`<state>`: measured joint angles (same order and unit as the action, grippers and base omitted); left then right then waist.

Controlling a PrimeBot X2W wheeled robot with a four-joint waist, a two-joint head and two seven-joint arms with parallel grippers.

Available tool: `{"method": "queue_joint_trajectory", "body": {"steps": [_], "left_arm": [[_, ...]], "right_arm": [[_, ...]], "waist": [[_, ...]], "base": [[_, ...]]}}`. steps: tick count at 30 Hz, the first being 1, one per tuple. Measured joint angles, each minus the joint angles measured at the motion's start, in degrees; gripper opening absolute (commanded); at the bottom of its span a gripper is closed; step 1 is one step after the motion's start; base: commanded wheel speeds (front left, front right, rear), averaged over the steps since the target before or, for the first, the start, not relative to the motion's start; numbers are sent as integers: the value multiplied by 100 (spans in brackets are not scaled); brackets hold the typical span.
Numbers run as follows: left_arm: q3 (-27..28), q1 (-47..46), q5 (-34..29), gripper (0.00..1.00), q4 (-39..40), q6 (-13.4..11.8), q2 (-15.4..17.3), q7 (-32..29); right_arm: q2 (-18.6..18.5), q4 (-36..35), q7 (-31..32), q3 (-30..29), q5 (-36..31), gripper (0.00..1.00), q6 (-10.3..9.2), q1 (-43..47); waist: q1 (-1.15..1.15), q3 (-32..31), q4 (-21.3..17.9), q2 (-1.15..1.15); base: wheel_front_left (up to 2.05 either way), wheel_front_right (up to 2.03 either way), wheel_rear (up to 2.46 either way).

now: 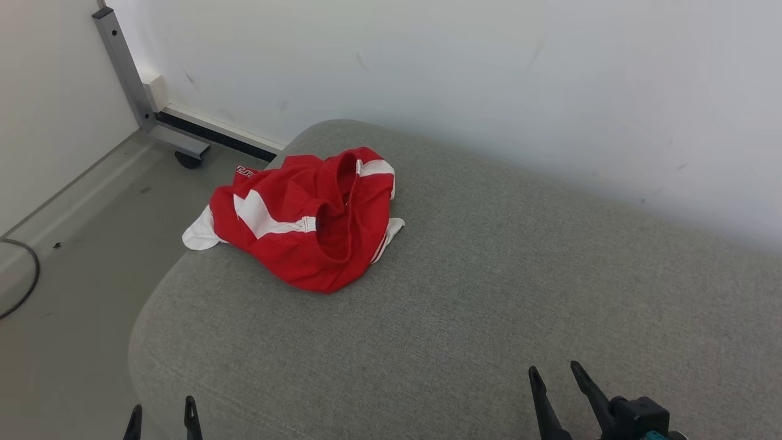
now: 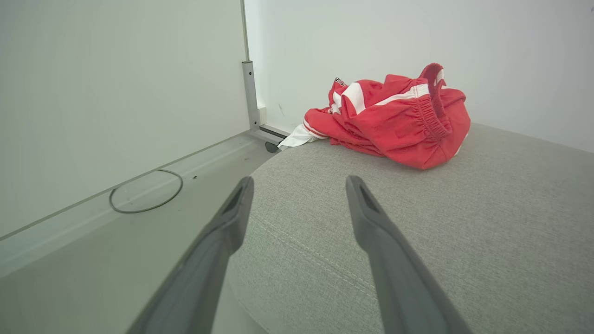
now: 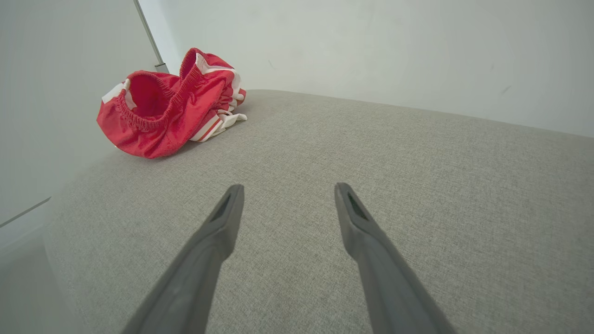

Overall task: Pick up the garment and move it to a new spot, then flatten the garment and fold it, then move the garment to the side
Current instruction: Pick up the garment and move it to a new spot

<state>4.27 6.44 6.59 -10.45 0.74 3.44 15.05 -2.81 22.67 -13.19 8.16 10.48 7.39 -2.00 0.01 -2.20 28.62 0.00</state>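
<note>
The garment (image 1: 308,220) is a crumpled pair of red shorts with white stripes and an elastic waistband, lying near the far left corner of a grey upholstered surface (image 1: 489,293). One white corner hangs just over the left edge. In the left wrist view the garment (image 2: 394,120) lies ahead, beyond the fingertips; in the right wrist view the garment (image 3: 167,111) sits at the upper left. My left gripper (image 1: 164,410) is open at the lower left, over the cushion's near corner. My right gripper (image 1: 557,373) is open at the lower right. Both are far from the cloth and hold nothing.
A white wall (image 1: 489,73) runs close behind the cushion. Left of it is bare floor (image 1: 79,263) with a dark cable loop (image 2: 146,192) and a grey metal frame leg on a caster (image 1: 186,159). A pale panel (image 2: 116,83) stands on the left.
</note>
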Motion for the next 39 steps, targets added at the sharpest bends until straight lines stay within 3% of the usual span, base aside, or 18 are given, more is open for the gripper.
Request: {"method": "queue_joint_trajectory", "body": {"steps": [5, 9, 14, 22, 24, 28, 32, 39], "left_arm": [[20, -40, 75, 100, -69, 42, -22, 0], [11, -611, 408, 100, -438, 319, 4, -162], [-30, -1906, 1300, 100, -958, 586, 136, -1680], [634, -3638, 3341, 100, -1482, 623, 426, -4025], [846, -4166, 3801, 100, -1511, 401, 610, -4795], [977, -4526, 3953, 100, -1363, 5, 1003, -5549], [1128, -4697, 4073, 100, -1090, -333, 1247, -6041], [1103, -4667, 4130, 100, -611, -633, 1374, -6464]], "right_arm": [[0, 14, -2, 8, -8, 100, 0, -21], [0, -59, 1, -75, -46, 100, 0, -8], [-2, -257, 13, -292, -47, 100, 0, 216], [3, -888, 316, -135, -327, 100, 1, -79], [7, -1006, 364, -133, -363, 100, 3, -240], [4, -1134, 369, -148, -404, 100, 7, -464], [2, -1174, 308, -163, -399, 100, 7, -633], [-1, -1127, 175, -103, -333, 100, 7, -802]], "waist": [[0, 25, 17, 0], [0, 69, 39, 0], [0, 142, 75, 0], [0, 449, -80, 0], [0, 643, -225, 0], [0, 976, -487, 0], [0, 1374, -837, 0], [1, 2083, -1433, 1]], "base": [[0, 0, 0], [0, 0, 0], [0, 0, 0], [0, 0, 0], [0, 0, 0], [0, 0, 0], [0, 0, 0], [0, 0, 0]]}}
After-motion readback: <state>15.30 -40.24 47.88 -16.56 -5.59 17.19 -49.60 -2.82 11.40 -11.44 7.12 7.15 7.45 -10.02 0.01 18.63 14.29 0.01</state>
